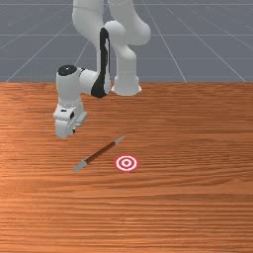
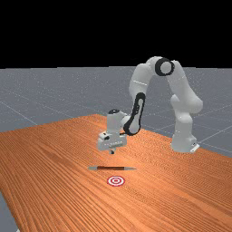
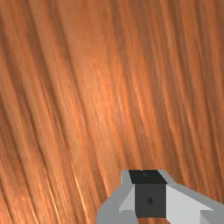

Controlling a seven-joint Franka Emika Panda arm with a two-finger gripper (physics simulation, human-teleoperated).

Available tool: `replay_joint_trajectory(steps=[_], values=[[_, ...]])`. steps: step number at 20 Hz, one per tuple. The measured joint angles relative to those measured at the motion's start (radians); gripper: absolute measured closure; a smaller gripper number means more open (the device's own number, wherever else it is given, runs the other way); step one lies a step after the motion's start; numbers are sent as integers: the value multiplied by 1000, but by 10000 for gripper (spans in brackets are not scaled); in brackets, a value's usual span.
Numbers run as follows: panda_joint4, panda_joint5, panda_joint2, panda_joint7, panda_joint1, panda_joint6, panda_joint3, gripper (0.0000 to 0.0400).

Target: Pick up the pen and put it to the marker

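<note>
The gripper hangs above the table, over the side of the pen nearer the arm; it is also in the front view's left part and at the bottom of the wrist view as a gripper with a black, grey-sided tip. Apart from it lies the pen, brown with grey ends, slanting across the wood in the front view and nearly level in the far view. The marker, a red and white ringed target, lies flat beside the pen, not touching it.
Orange-brown table wood surrounds the pen and the marker. The arm's base stands at the table's far right in the far view. Under the hand, the wrist view has bare wood grain.
</note>
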Motion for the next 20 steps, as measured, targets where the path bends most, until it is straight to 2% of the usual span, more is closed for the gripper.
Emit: replay_joint_trajectory(steps=[1,2,3,4,5,8,9,10,11,12,13,15,17,20], values=[[21,88,5,-186,-148,-77,156,400],[-24,11,-13,38,28,5,5,400],[-35,-1,-18,22,36,14,12,400],[-51,-49,-19,50,102,38,-41,400],[-25,-29,-12,-30,38,13,31,400],[79,-31,36,-47,43,-41,49,400],[114,42,49,-58,-7,-91,106,400],[113,25,48,-35,16,-79,84,243],[103,-12,42,-18,49,-63,51,148],[109,26,38,-38,15,-87,85,90],[77,9,24,-17,32,-17,68,54],[59,16,-4,-26,23,-14,76,20],[66,7,-14,46,68,-74,36,7],[27,15,-34,195,162,-66,11,1]])
